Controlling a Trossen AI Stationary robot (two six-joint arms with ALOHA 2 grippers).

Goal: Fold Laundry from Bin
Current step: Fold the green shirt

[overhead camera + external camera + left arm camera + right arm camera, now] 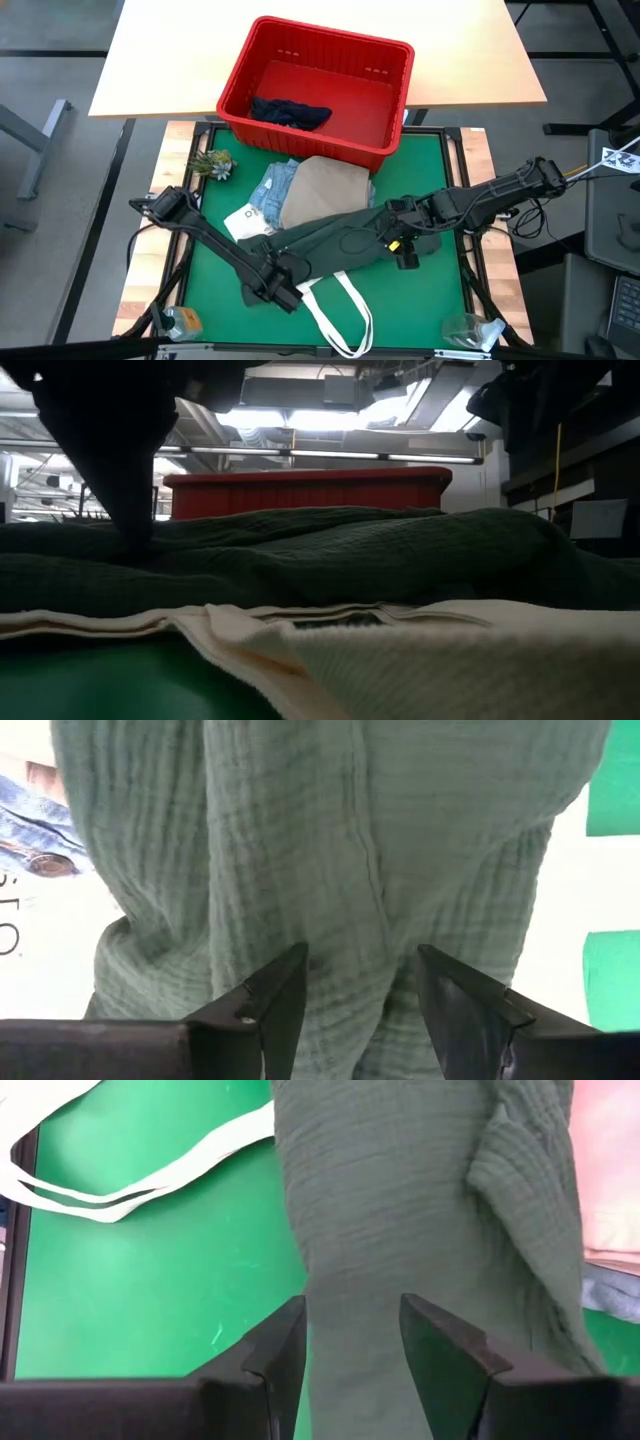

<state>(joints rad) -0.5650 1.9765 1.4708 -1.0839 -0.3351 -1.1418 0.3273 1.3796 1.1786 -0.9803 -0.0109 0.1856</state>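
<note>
From above, the red plastic slotted bin [315, 95] stands at the far edge of the green mat [210, 290], with a dark navy crumpled garment [290, 113] inside it. In front of the bin lie light blue denim jeans [272, 192] and a folded beige cloth [325, 190], both partly under a long dark olive crinkled shirt [340, 243] stretched across the mat; a white canvas tote bag [335, 305] lies beneath its near edge. The left gripper [275, 285] sits at the shirt's left end, the right gripper [400, 245] at its right end. At table height, the olive shirt [320, 560] humps over the cream tote [400, 650], with the bin [305, 490] behind. Past the left wrist, the left gripper [360, 1005] has its fingers spread, olive cloth [340, 870] between them but not pinched. Past the right wrist, the right gripper [352, 1355] likewise stands parted over the shirt [420, 1230], its fingers straddling the cloth without squeezing it.
</note>
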